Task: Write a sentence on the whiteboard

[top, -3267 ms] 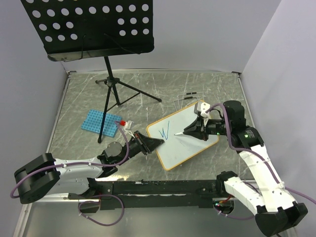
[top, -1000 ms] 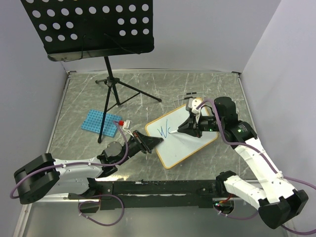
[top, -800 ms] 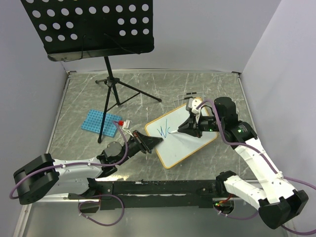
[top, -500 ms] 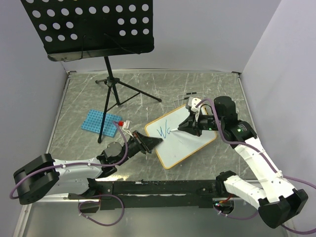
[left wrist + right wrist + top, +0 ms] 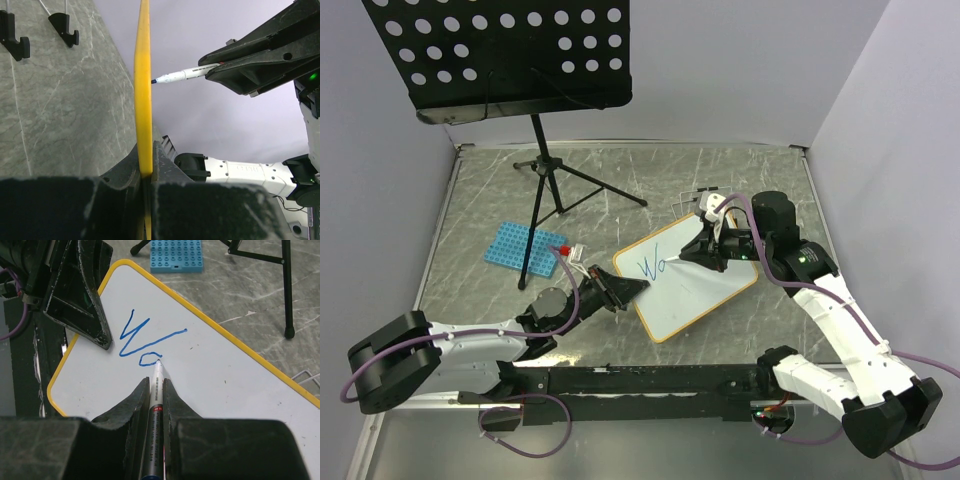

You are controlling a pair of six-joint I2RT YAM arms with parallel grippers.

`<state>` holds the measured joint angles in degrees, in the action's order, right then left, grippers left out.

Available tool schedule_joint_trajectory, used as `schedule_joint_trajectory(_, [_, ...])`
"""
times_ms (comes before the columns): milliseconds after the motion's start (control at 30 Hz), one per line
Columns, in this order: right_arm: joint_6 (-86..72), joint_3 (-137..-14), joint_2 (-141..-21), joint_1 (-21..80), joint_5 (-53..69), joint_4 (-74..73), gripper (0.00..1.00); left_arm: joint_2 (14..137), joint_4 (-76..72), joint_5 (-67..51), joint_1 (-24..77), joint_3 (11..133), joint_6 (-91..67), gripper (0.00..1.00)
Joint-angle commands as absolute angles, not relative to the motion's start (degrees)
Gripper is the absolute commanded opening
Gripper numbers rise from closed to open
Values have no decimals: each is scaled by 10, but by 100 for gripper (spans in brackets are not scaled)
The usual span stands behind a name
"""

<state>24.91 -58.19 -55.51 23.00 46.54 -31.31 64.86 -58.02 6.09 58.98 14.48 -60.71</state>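
The whiteboard [image 5: 705,292], white with an orange-tan frame, is held tilted above the table. My left gripper [image 5: 626,289] is shut on its near-left edge, which appears as a yellow strip in the left wrist view [image 5: 145,75] between the jaws [image 5: 146,150]. My right gripper [image 5: 706,251] is shut on a white marker [image 5: 158,371]. The marker's tip touches the board at the end of a small blue loop. The sentence [image 5: 145,340] is only a blue "W" and that loop, also seen from above [image 5: 653,266]. The marker shows in the left wrist view [image 5: 182,75].
A blue perforated rack [image 5: 525,247] lies left of the board, with a small red-capped item [image 5: 563,247] beside it. A black music stand [image 5: 500,55] on a tripod [image 5: 555,180] stands at the back left. A thin wire rack [image 5: 695,195] sits behind the board.
After the "W", the marker has drawn a small loop beside it and closed it. My right gripper has shifted slightly towards the back. The left gripper and the board have not moved.
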Motion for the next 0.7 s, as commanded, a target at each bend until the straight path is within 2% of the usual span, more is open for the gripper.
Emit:
schedule_joint_trajectory(0, [247, -611, -559, 231, 462, -298, 0, 642, -704, 49, 591, 163, -617, 1])
schedule_joint_trajectory(667, [258, -578, -539, 231, 474, -314, 0, 623, -680, 67, 590, 165, -606, 1])
